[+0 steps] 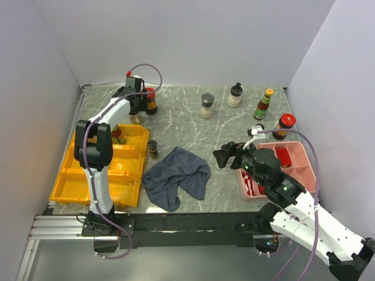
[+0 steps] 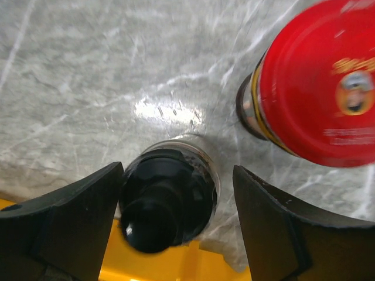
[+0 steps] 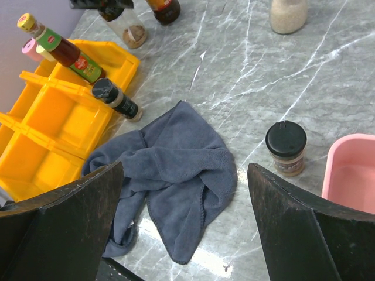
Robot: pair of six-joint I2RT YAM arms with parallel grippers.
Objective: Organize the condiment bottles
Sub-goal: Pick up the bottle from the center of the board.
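A crumpled dark grey cloth (image 1: 177, 178) lies on the grey marble tabletop (image 1: 187, 117), between a yellow compartment tray (image 1: 73, 187) at left and a pink compartment tray (image 1: 302, 167) at right.

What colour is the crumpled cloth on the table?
The cloth is dark grey, clearest in the right wrist view.

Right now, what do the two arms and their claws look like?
Both arms match: the left arm and right arm have white links and black joint housings, each trailed by a loose mauve cable. The left claw and right claw have plain black wedge-shaped fingers.
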